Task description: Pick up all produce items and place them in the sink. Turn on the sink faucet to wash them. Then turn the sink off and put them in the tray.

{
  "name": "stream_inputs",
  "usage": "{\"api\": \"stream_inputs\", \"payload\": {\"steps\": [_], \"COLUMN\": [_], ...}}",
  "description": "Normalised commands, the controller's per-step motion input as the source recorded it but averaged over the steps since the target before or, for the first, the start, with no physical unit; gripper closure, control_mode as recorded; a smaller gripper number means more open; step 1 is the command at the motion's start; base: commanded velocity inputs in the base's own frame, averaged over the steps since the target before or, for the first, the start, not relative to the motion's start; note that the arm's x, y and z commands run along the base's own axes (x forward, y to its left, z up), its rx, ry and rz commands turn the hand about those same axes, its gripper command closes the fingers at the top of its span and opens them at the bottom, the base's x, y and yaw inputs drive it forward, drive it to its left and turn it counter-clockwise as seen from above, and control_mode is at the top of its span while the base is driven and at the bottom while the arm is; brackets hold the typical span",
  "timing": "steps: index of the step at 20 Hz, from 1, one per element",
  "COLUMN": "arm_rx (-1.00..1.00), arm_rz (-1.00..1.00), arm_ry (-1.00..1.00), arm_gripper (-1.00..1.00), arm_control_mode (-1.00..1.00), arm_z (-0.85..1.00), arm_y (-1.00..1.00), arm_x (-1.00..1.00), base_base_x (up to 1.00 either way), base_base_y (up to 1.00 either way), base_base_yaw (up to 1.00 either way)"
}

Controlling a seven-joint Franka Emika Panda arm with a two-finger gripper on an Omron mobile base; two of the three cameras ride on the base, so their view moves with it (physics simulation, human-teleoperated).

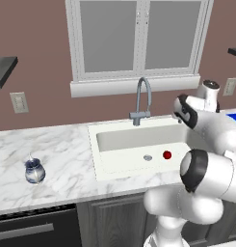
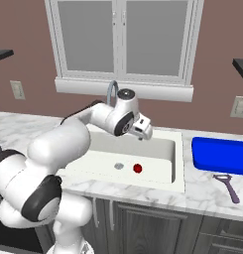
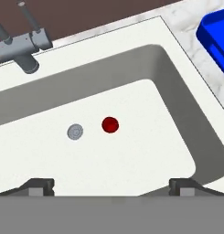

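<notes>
While the white arm was held out over the basin, the 2-finger gripper (image 2: 142, 130) was seen above the right half of the wide rectangular white sink (image 2: 176, 163), its fingertips (image 3: 40, 184) set far apart at the 2 lower corners of the hand view, with nothing caught between them. One small glossy red ball-shaped fruit (image 3: 110, 124) was found lying on the floor of the sink, just beside the round metal drain (image 3: 75, 131) and on the side of it nearer the tray. The fruit was apart from the gripper, well below it. In the left base view the fruit (image 1: 167, 155) was seen to the right of the drain (image 1: 148, 157). The tall grey metal gooseneck faucet (image 1: 142, 100) was stood at the back edge of the sink, under the window, and its arched spout was turned over the basin. No water could be made out at the spout. A flat bright blue rectangular tray (image 2: 220, 156) was set on the white marble counter (image 2: 202, 191) just to the right of the sink. A purple-handled peeler (image 2: 227, 185) was laid on the counter in front of the tray. Well to the left of the sink, a small blue-and-white ceramic jar (image 1: 34, 171) was stood upright on the marble.
</notes>
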Motion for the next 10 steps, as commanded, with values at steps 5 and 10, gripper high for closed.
{"api": "stream_inputs", "payload": {"steps": [5,10], "arm_rx": [0.00,0.00], "arm_rz": [0.05,0.06], "arm_ry": [-0.33,-0.18], "arm_gripper": [-1.00,-1.00], "arm_control_mode": [-1.00,-1.00], "arm_z": [0.02,0.00], "arm_y": [0.06,0.10], "arm_x": [-0.70,-0.45], "base_base_x": [0.00,0.00], "base_base_y": [0.00,0.00], "base_base_yaw": [0.00,0.00]}}
